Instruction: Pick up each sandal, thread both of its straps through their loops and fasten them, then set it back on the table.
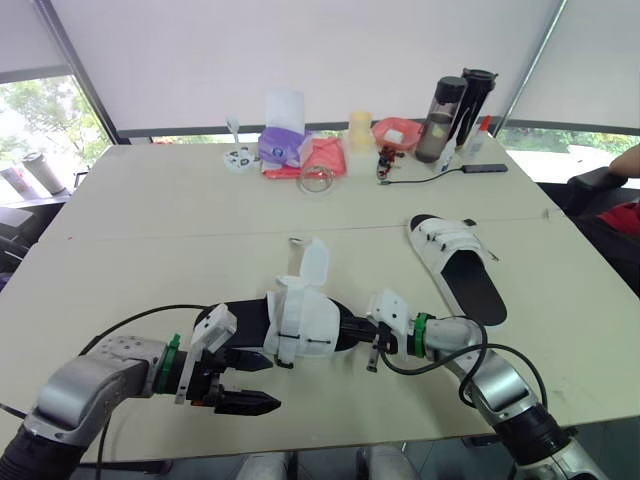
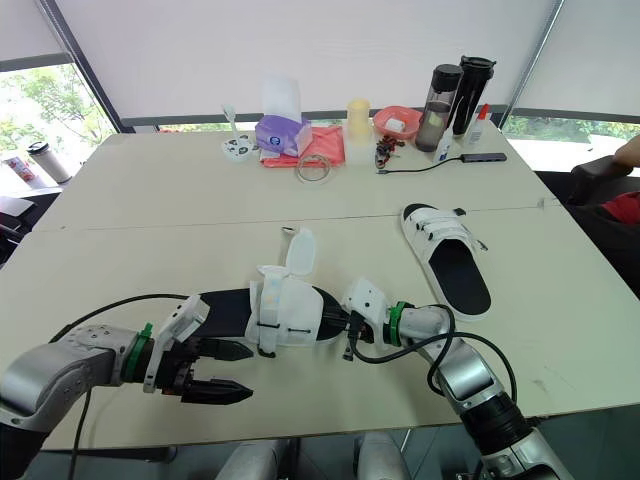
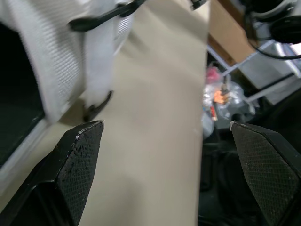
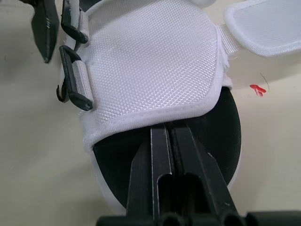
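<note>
A sandal (image 1: 300, 322) with a black sole and white mesh upper lies on the table near the front edge, its toe pointing toward my right side. One of its straps (image 1: 313, 262) stands loose and unthreaded, and one of the black loops (image 4: 70, 84) on its near side hangs empty. My right gripper (image 1: 347, 326) is shut, its tips (image 4: 164, 129) resting on the black footbed at the toe opening, just under the upper's edge. At the sandal's near side my left gripper (image 1: 260, 382) is open and holds nothing. A second sandal (image 1: 460, 265) lies flat farther right.
Along the back of the table stand a purple tissue box (image 1: 283, 140), a yellow cup (image 1: 359, 130), a red bowl (image 1: 395, 132), two dark bottles (image 1: 450, 110) and a cable hub (image 1: 482, 168). A person's arm (image 1: 625, 160) shows at the right. The table's front edge (image 1: 330, 440) is close.
</note>
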Tool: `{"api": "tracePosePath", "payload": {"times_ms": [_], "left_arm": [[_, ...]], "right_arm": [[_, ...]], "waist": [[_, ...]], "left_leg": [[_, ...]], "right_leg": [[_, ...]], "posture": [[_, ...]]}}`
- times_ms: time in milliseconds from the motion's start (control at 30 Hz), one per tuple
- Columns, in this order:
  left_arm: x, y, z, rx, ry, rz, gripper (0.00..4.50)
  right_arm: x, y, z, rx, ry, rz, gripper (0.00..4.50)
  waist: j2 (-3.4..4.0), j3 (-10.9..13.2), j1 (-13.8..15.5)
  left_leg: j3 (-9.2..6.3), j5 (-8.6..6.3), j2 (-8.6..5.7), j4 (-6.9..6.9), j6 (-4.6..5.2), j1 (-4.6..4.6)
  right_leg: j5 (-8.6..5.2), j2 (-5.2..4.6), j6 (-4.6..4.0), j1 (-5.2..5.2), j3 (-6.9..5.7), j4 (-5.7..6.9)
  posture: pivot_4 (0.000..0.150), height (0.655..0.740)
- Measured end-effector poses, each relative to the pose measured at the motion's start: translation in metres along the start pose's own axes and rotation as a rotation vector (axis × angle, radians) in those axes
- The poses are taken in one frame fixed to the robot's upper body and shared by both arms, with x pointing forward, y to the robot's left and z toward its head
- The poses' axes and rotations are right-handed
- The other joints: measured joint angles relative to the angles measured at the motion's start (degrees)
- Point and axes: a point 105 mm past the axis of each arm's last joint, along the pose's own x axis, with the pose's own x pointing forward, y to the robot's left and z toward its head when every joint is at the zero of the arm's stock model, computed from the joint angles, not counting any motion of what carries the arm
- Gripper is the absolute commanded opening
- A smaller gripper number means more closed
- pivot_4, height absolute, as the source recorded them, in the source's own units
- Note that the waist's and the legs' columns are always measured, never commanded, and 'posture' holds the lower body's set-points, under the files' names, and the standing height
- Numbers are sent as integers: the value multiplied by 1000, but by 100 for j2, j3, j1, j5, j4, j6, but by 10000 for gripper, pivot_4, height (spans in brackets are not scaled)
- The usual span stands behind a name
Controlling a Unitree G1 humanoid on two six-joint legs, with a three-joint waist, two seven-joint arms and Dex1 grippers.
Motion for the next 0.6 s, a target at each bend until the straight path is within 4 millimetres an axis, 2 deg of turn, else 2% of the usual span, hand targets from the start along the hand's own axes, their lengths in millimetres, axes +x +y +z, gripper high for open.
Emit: {"api": "tracePosePath", "payload": {"times_ms": [233, 367, 567, 600], "left_arm": [[4, 12, -1, 10, -34, 41, 44658], [13, 19, 0, 18, -46, 53, 44658], [24, 18, 4, 34, -47, 22, 44658], [25, 18, 4, 34, -47, 19, 42328]], "right_arm": [[0, 0, -1, 1, 2, 1, 0], [-1, 0, -2, 2, 7, -3, 0], [-1, 0, -2, 1, 9, -6, 0], [-1, 0, -2, 1, 9, -6, 0]], "waist": [[9, -8, 14], [15, -23, 31], [10, -31, 36], [11, -32, 36]], "left_leg": [[0, 0, 0, -2, 0, -1], [1, 0, -1, -1, 0, -2], [2, 0, -1, -1, 0, -3], [1, 0, -1, -1, 0, -3]], "right_leg": [[0, -1, 0, 1, 0, -4], [0, -3, -1, 3, 0, -6], [1, -4, -2, 3, -1, -7], [1, -4, -2, 3, -1, -8]], "posture": [[1500, 7400], [1500, 7400], [1500, 7400], [1500, 7400]]}}
